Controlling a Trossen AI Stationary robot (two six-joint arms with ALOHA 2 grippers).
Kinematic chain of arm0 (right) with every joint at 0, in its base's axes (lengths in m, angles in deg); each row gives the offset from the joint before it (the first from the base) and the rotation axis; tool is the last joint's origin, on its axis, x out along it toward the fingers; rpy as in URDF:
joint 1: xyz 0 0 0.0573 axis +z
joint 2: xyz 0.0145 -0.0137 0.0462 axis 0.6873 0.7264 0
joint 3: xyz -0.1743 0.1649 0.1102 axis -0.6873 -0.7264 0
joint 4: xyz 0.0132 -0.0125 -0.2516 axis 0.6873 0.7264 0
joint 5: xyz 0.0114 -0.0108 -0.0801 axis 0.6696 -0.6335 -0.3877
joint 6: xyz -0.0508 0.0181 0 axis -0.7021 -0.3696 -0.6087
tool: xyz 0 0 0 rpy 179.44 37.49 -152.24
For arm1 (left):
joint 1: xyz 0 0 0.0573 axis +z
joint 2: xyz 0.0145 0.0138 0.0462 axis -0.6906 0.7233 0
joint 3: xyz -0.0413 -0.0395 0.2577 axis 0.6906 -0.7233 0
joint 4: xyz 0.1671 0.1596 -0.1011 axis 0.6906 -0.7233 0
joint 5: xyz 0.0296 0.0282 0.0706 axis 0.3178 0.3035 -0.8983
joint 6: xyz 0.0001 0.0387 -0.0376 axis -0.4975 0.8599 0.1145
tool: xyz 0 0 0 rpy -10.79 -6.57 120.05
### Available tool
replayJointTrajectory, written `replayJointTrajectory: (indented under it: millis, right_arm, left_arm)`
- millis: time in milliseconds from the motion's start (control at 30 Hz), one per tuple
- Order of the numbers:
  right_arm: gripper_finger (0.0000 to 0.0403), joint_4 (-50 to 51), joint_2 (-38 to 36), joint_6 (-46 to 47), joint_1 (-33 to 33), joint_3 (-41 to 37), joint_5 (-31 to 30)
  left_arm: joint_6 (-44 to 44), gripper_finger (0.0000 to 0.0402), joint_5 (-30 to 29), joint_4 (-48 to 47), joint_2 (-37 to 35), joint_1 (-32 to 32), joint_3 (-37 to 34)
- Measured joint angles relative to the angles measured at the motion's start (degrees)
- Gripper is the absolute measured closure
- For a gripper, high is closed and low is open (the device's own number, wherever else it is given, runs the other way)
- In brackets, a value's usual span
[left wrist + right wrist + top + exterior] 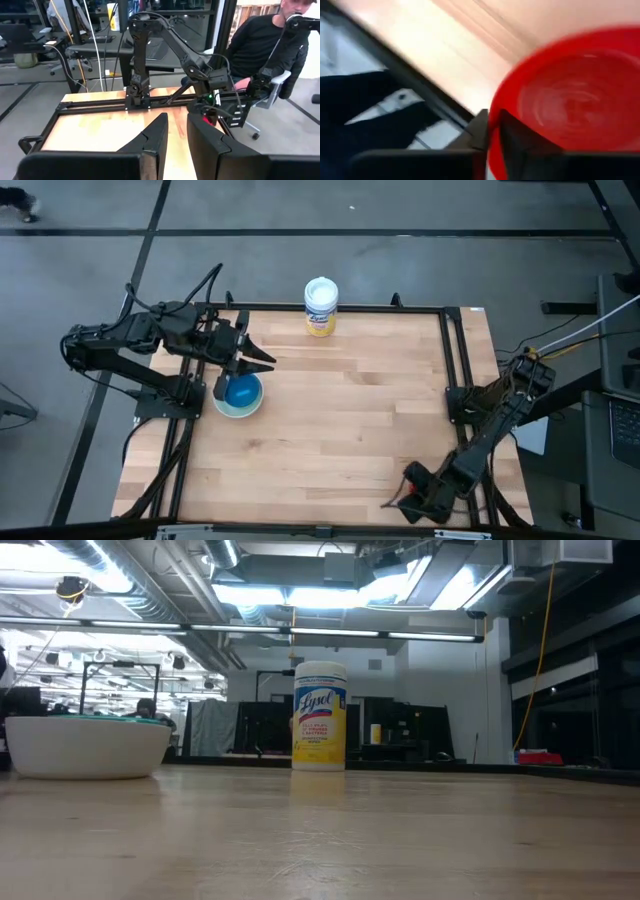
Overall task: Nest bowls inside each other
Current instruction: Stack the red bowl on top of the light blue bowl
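A stack of bowls stands at the table's left: a blue bowl (240,391) sits in the top of it, and the white outer bowl (85,748) rests on the wood with teal and green rims showing above it. My left gripper (258,357) hangs above the stack, slightly open, with nothing between its fingers (176,125). A red bowl (570,100) is at the table's near right corner, where my right gripper (402,498) is shut on it. My right gripper holds the red bowl by its rim (499,100), one finger inside the bowl and one outside. The fingers slant down onto the rim from above. I cannot tell whether the bowl rests on the table or is lifted.
A tall yellow canister with a white lid (321,307) stands at the middle of the far edge. Black frame rails (452,370) run along the table's sides. The bare wood (350,420) lies between the arms. A person in black (260,45) sits beyond the table's right side.
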Motion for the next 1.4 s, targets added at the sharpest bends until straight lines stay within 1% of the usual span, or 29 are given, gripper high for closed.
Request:
replayJointTrajectory:
  millis: [33,100,200,300,367,400,433,533,600,633,667,700,767,833,900,1000,1100,1167,1233,1400]
  right_arm:
    - [0.0386,-0.13,-0.44,-3.37,-1.71,0.87,-1.42]
    - [0.0390,0.06,-1.62,-10.53,-5.74,2.47,-3.00]
    - [0.0397,0.19,-3.63,-25.60,-12.76,6.90,-6.22]
    - [0.0398,-1.30,-6.33,-41.27,-19.93,12.06,-6.85]
    - [0.0399,-5.21,-7.74,-51.65,-24.16,15.59,-5.30]
    - [0.0399,-8.07,-8.35,-56.68,-26.09,17.09,-2.97]
    - [0.0400,-12.24,-8.77,-60.88,-27.93,18.69,0.18]
    - [0.0400,-26.99,-9.22,-69.08,-32.36,22.17,11.94]
    - [0.0401,-35.77,-9.06,-70.84,-34.81,23.41,19.36]
    - [0.0401,-39.37,-9.00,-70.89,-35.94,23.59,22.71]
    - [0.0401,-41.99,-8.96,-70.74,-36.88,23.63,25.37]
    - [0.0401,-44.40,-8.88,-70.06,-37.65,23.63,27.57]
    - [0.0401,-46.98,-8.85,-68.84,-38.92,23.63,30.66]
    - [0.0401,-48.45,-8.85,-67.59,-39.44,23.63,32.22]
    - [0.0401,-48.86,-8.83,-66.94,-39.57,23.63,33.29]
    - [0.0401,-49.40,-8.34,-66.34,-39.55,23.66,34.04]
    - [0.0401,-53.19,-6.26,-63.64,-39.38,23.66,35.87]
    - [0.0401,-55.39,-4.49,-61.57,-38.84,23.66,37.08]
    - [0.0401,-55.50,-2.70,-60.08,-38.24,23.67,38.43]
    - [0.0401,-59.51,0.74,-56.15,-37.50,23.66,40.30]
  left_arm:
    - [-0.29,0.0334,-0.21,-0.11,0.00,0.00,0.00]
    - [-0.70,0.0334,-0.57,-1.22,0.00,0.00,0.00]
    - [-0.96,0.0334,-2.34,-5.38,-0.52,0.00,0.00]
    - [-1.07,0.0334,-4.39,-9.99,-1.18,0.00,0.05]
    - [-2.18,0.0334,-3.41,-11.97,-1.56,0.35,-0.01]
    - [-2.32,0.0334,-0.70,-11.64,-1.88,1.00,0.00]
    - [-2.49,0.0334,3.54,-11.73,-2.39,2.04,0.00]
    - [-5.98,0.0334,19.10,-9.49,-3.16,6.57,-0.02]
    - [-10.54,0.0334,32.47,-3.37,-3.23,10.02,-1.48]
    - [-13.76,0.0334,39.85,1.90,-3.15,11.39,-2.84]
    - [-17.41,0.0334,45.75,8.14,-2.98,12.53,-4.35]
    - [-21.45,0.0334,50.26,14.73,-2.85,13.25,-6.07]
    - [-30.26,0.0334,56.72,28.98,-2.13,13.62,-9.66]
    - [-38.63,0.0334,59.95,42.48,-0.98,13.56,-13.50]
    - [-46.89,0.0334,61.85,54.25,0.96,13.50,-16.82]
    - [-57.35,0.0334,63.89,66.22,4.82,12.55,-21.06]
    - [-62.63,0.0332,65.95,72.42,9.94,10.93,-23.28]
    - [-64.59,0.0328,66.88,76.49,13.08,9.86,-23.52]
    - [-66.52,0.0322,67.95,80.85,16.06,9.18,-23.29]
    - [-72.82,0.0306,68.07,90.27,21.42,8.50,-23.23]
